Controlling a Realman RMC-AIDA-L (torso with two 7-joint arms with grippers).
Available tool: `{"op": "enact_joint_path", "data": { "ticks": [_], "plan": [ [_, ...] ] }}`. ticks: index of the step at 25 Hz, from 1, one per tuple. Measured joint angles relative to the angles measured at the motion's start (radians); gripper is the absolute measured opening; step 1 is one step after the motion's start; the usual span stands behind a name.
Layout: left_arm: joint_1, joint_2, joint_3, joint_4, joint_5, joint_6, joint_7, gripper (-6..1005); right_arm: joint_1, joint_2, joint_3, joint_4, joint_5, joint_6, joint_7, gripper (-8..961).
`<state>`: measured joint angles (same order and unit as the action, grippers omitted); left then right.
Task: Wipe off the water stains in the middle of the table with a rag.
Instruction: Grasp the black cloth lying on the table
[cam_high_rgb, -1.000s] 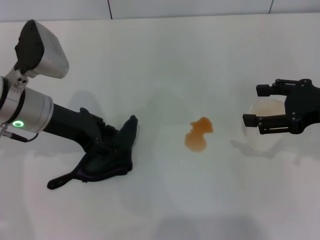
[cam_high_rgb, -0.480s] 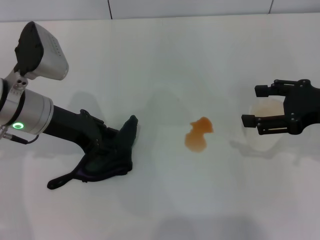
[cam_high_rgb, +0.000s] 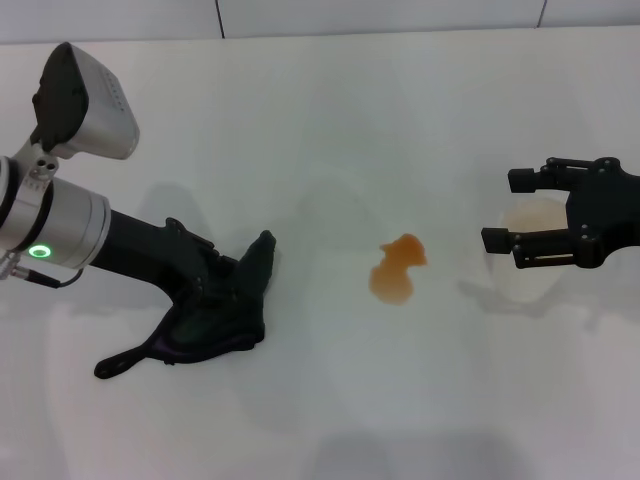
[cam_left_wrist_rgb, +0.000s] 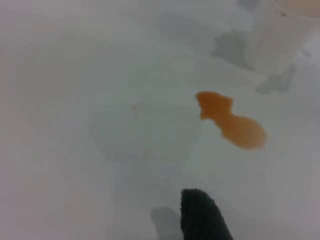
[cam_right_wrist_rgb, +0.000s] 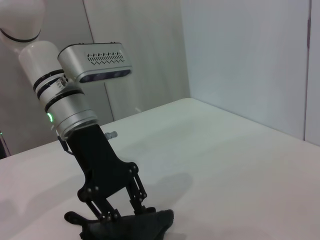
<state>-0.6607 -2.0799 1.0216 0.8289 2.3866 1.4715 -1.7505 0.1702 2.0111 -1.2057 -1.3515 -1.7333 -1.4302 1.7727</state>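
Water stains (cam_high_rgb: 398, 269) sit mid-table (cam_high_rgb: 330, 130) in the head view, rightward of the left gripper (cam_high_rgb: 205, 295), which is pressed into the rag (cam_high_rgb: 215, 315), apparently clamping it; the right gripper (cam_high_rgb: 515, 214) hangs spread wide over a paper cup (cam_high_rgb: 530, 265). From the left wrist, the stains (cam_left_wrist_rgb: 232, 121) lie ahead of the rag's tip (cam_left_wrist_rgb: 202, 215), clear of it. The right wrist shows the left fingers (cam_right_wrist_rgb: 107, 212) planted in the cloth (cam_right_wrist_rgb: 132, 225).

The left gripper (cam_high_rgb: 215, 290) has crept slightly right while the rag (cam_high_rgb: 215, 318) has stayed put.

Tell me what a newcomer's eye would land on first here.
The orange-brown water stains stand out in the middle of the white table. To the left, the left gripper presses down on the dark rag, which lies clear of the stain. On the right, the open right gripper hovers at a white paper cup.
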Motion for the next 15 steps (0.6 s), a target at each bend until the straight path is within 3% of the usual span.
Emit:
{"op": "enact_joint_path", "data": {
  "ticks": [15],
  "plan": [
    [0.002, 0.002, 0.013, -0.001, -0.001, 0.0, 0.002, 390, 0.0, 0.0, 0.0, 0.0, 0.0, 0.001, 0.0, 859]
  ]
}}
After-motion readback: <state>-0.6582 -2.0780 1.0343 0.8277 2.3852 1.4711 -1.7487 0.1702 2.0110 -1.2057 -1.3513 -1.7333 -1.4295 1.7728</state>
